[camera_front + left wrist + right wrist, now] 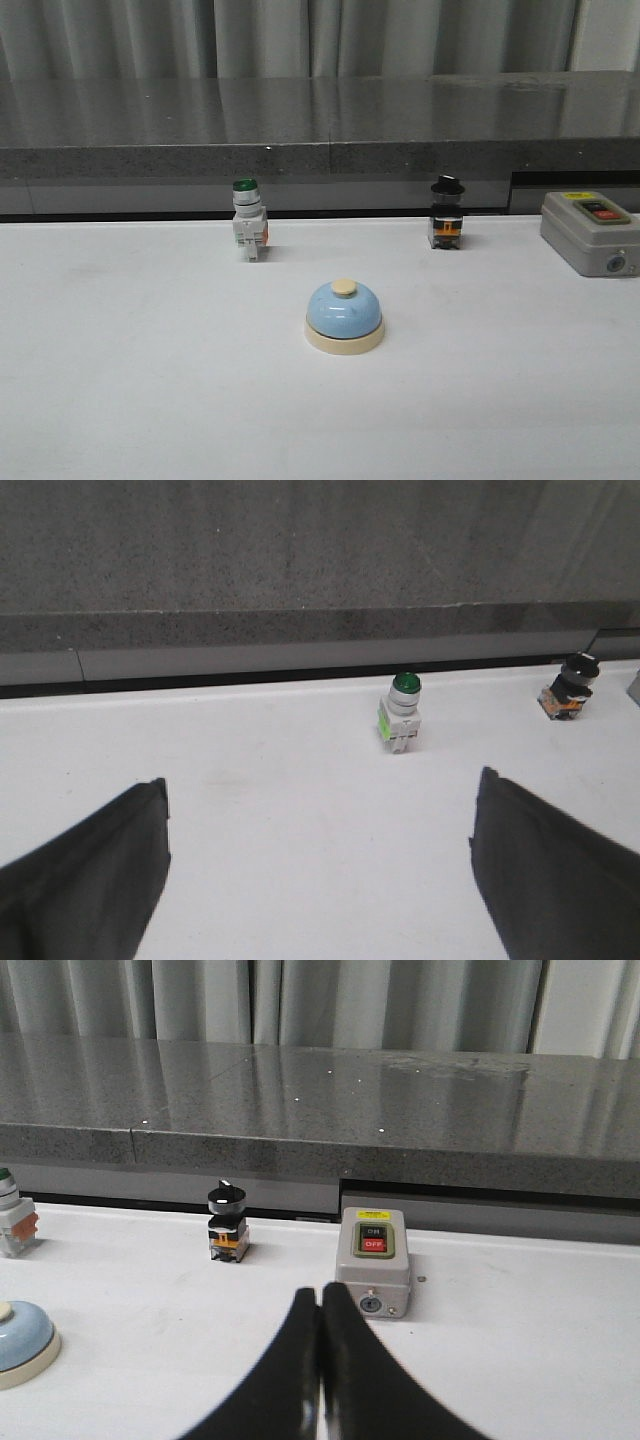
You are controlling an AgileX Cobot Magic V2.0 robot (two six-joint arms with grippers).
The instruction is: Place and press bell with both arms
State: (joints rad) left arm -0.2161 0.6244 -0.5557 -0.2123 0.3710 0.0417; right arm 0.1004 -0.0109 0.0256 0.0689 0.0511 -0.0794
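Note:
The light-blue bell (344, 315) with a cream base and cream button stands upright on the white table, in the middle of the front view. Its edge also shows in the right wrist view (24, 1340). Neither arm shows in the front view. My left gripper (320, 810) is open and empty above bare table; the bell is not in its view. My right gripper (320, 1305) is shut with nothing between its fingers, to the right of the bell and apart from it, in front of the grey box.
A green-capped white push-button switch (248, 231) stands behind the bell to the left. A black-knobbed switch (446, 226) stands behind to the right. A grey box with a red button (591, 232) sits at the far right. A grey stone ledge (320, 135) runs along the back.

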